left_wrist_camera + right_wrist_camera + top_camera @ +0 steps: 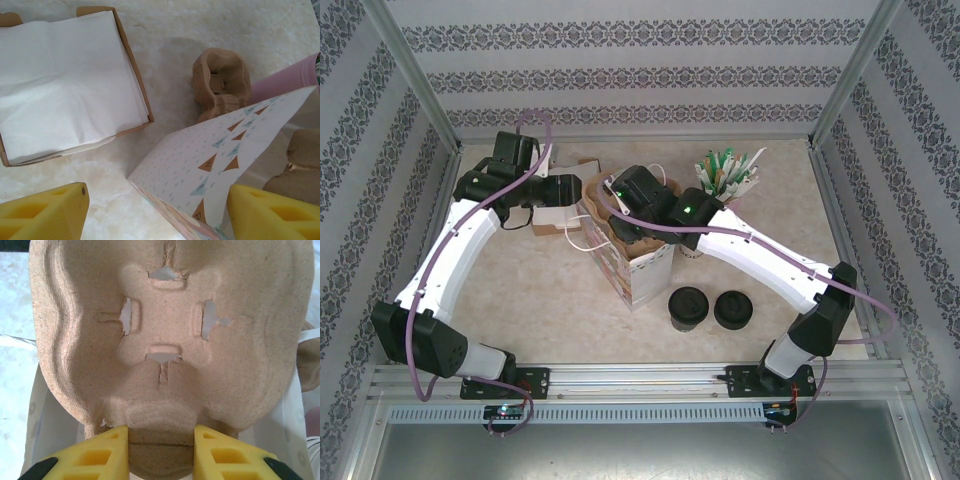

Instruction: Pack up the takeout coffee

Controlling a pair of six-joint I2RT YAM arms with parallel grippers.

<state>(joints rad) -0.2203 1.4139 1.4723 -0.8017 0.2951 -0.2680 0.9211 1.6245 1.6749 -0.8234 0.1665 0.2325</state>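
A white patterned paper bag (645, 275) stands open mid-table. My right gripper (161, 440) is part open around the rim of a brown pulp cup carrier (165, 315), at the bag's mouth (620, 215). My left gripper (155, 215) is open at the bag's left side, and the bag's wall (210, 165) runs between its yellow fingers (45, 210). Part of the carrier (222, 82) shows beyond that wall. The takeout coffee (688, 306), seen from above as a round black lid, stands on the table right of the bag, apart from both grippers.
A squat black stack of lids (732, 310) sits beside the coffee. A cardboard box of white napkins (65, 80) lies left of the bag. A holder of sticks and packets (725, 172) stands at the back. Patterned walls close in three sides.
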